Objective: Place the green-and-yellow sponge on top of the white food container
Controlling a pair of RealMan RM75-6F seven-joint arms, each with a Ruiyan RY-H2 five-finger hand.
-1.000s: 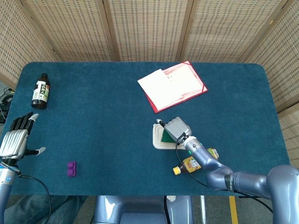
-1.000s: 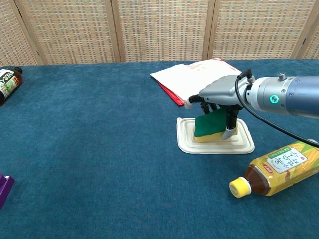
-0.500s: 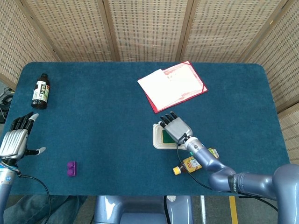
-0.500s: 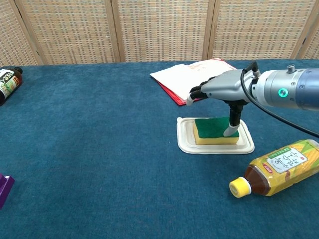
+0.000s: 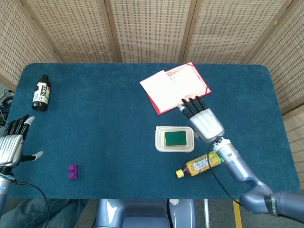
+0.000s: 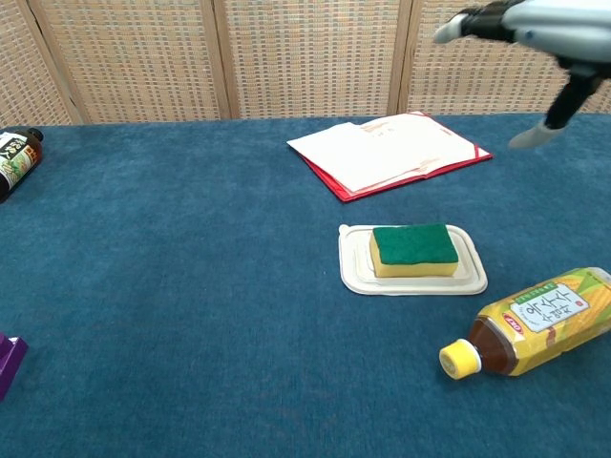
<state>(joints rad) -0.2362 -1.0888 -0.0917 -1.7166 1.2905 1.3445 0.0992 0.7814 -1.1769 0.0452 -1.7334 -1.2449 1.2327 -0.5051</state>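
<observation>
Placement stage, judged complete. The green-and-yellow sponge [image 6: 412, 250] lies flat on the white food container [image 6: 355, 272], right of frame centre. Right hand [image 5: 203, 121], fingers spread and empty, hovers above; left hand [image 5: 11, 145] open at the desk [image 5: 104, 133] edge. Next: retire the arm clear.

The worktop [image 6: 191, 286] is dark blue. The sponge [image 6: 413, 250] is green above, yellow below; its container [image 6: 355, 272] is white. The folder [image 6: 334, 183] is red, the block [image 5: 72, 171] purple.
</observation>
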